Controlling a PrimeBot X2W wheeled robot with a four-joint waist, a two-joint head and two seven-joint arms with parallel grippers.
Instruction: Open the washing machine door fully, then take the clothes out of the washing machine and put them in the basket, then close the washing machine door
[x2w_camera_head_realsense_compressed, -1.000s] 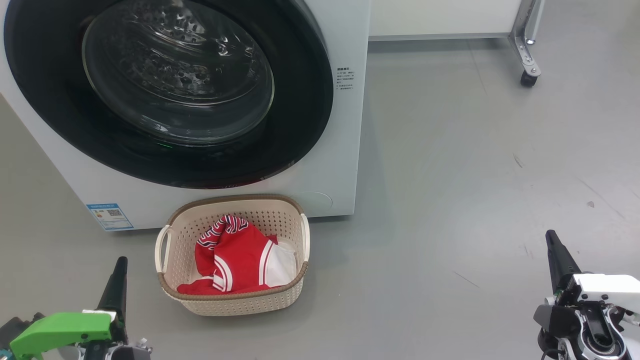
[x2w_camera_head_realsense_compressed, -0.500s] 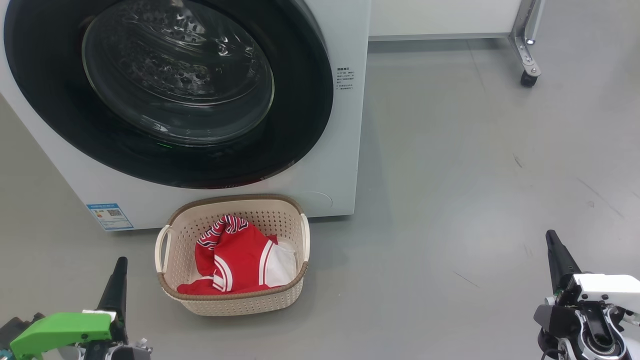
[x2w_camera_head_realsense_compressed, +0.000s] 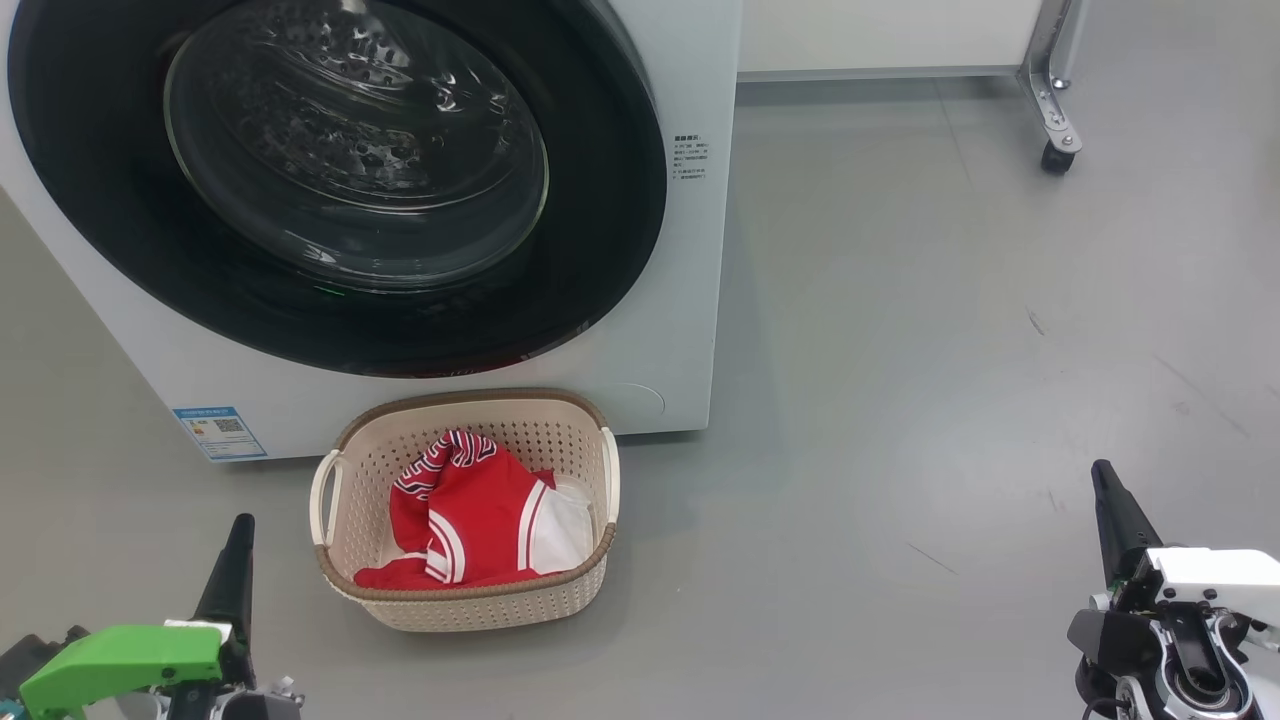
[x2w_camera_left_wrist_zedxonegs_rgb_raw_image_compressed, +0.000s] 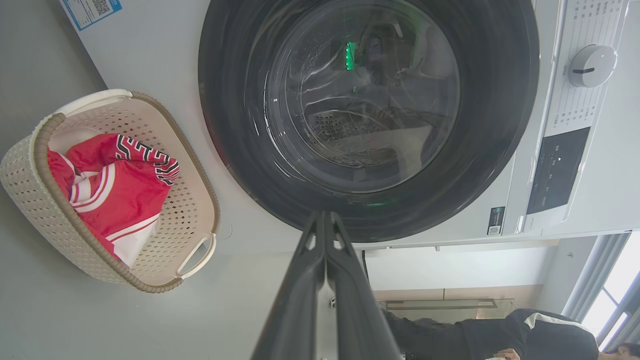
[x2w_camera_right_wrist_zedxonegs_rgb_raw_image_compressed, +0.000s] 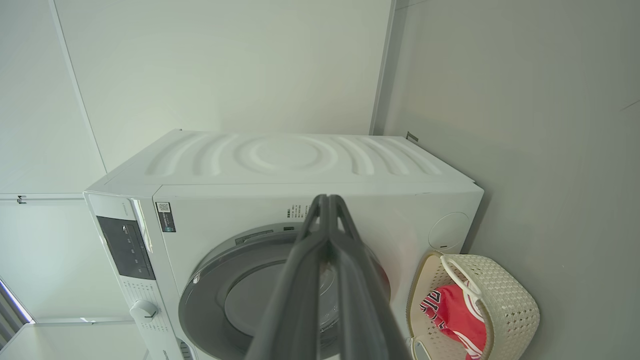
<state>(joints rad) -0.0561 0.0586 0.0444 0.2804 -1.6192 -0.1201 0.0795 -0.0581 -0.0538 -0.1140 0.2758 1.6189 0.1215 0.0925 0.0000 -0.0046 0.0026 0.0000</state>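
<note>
Ahead, clothes (x2w_camera_head_realsense_compressed: 470, 520) in basket (x2w_camera_head_realsense_compressed: 470, 610), door (x2w_camera_head_realsense_compressed: 600, 250) sealed; left gripper (x2w_camera_left_wrist_zedxonegs_rgb_raw_image_compressed: 324, 220), right gripper (x2w_camera_right_wrist_zedxonegs_rgb_raw_image_compressed: 327, 202) pinched; castor (x2w_camera_head_realsense_compressed: 1058, 155) beyond.

Grey floor (x2w_camera_head_realsense_compressed: 950, 350); white wall (x2w_camera_right_wrist_zedxonegs_rgb_raw_image_compressed: 225, 65); castored metal leg (x2w_camera_head_realsense_compressed: 1052, 95).

Head view: taken from above, facing forward and down, near the washer (x2w_camera_head_realsense_compressed: 690, 300) front and basket (x2w_camera_head_realsense_compressed: 470, 610). Left wrist view: rolled sideways, close before the door (x2w_camera_left_wrist_zedxonegs_rgb_raw_image_compressed: 240, 125); right wrist view: rolled the other way, farther back off the washer's corner. Washer and basket are shared by all three.
</note>
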